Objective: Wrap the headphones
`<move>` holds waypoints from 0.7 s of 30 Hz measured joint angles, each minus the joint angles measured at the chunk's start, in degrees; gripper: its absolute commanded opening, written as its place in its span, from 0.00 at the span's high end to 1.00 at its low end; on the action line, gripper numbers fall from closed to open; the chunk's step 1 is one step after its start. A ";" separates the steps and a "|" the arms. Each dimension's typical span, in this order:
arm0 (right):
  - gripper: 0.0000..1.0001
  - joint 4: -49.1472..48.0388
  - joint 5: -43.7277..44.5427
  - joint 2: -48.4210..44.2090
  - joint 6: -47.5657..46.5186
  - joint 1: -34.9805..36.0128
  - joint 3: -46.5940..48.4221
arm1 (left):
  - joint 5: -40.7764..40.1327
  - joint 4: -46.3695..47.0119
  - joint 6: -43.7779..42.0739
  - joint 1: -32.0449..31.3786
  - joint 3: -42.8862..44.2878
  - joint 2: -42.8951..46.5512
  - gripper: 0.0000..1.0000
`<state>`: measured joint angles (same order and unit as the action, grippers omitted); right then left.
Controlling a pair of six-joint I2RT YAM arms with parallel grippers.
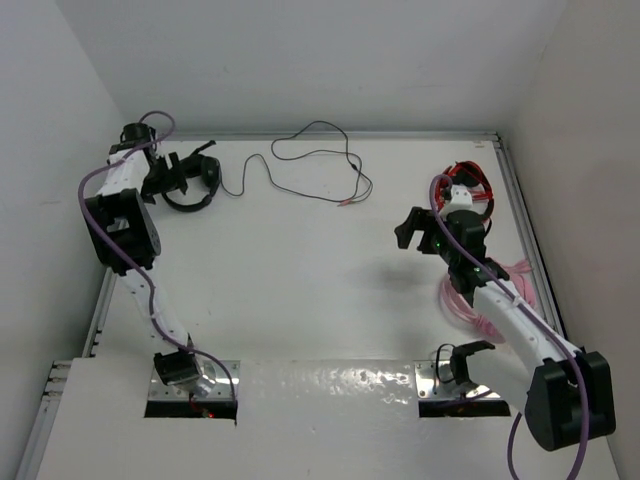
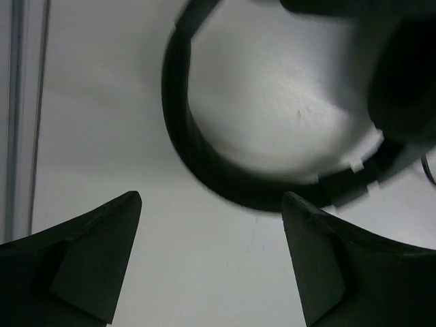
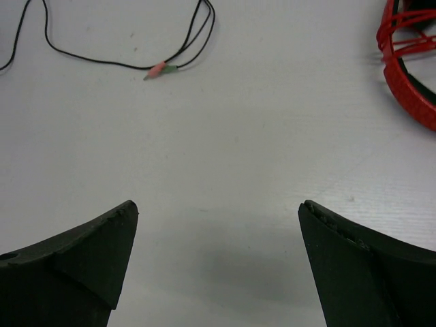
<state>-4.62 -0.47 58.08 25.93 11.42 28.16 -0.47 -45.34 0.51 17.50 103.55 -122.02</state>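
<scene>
1. Black headphones [image 1: 195, 203] are lying near the far left corner of the tabletop [image 1: 300, 290], headband curving just ahead of my left end effector [image 2: 211, 204], whose jaws are standing apart, gripping nothing.
2. Their cable [image 1: 310, 160] is trailing rightward along the far edge, plugs [image 3: 160, 68] lying ahead of my right end effector [image 3: 218, 208], also spread wide and empty.
3. I am judging the left arm nearer the headset, the right nearer the plugs.
</scene>
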 measured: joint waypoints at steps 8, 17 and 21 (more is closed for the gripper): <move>0.01 0.61 0.04 4.24 -4.13 0.26 5.64 | -4.63 1.64 5.68 -0.98 7.06 -12.00 0.57; 0.02 4.02 -0.92 4.57 -8.50 1.95 6.69 | -3.17 5.09 4.72 -1.07 9.64 -13.77 1.00; 0.02 9.99 -4.37 4.92 -13.88 3.19 8.79 | 5.07 3.41 3.48 -1.09 6.29 -9.07 1.00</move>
<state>5.37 -4.84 63.00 12.05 14.61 36.95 4.60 -41.93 3.99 16.40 109.84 -131.09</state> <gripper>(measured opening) 0.984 0.077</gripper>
